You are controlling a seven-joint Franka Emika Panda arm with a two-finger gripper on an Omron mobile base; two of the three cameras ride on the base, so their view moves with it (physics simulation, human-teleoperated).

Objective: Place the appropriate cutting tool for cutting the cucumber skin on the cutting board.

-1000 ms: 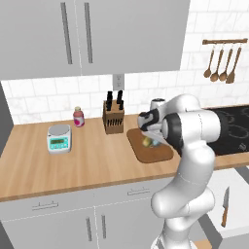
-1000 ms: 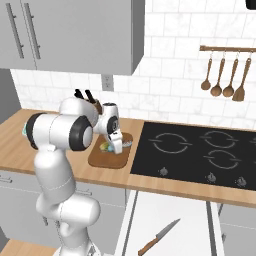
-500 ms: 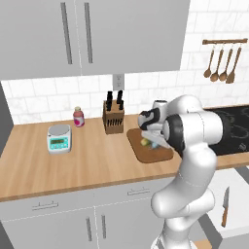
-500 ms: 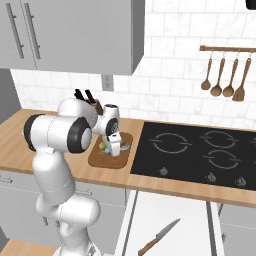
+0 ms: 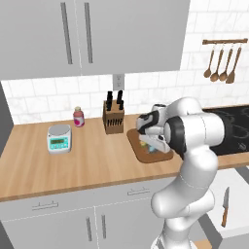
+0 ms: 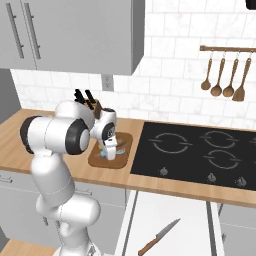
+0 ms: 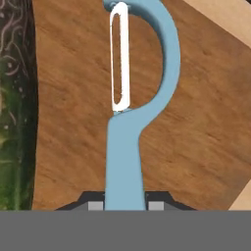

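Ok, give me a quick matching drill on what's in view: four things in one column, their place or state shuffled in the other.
Things:
1. peeler
2. cucumber
3. kitchen scale
4. knife block

Places or states:
A. on the counter at the far left, away from the board
B. held by its light-blue handle over the cutting board
C. standing at the wall beside the board, black handles up
D. lying on the board next to the held tool

Pairs: 1-B, 2-D, 3-A, 4-C. The jaws of the gripper are closed on the peeler's handle.
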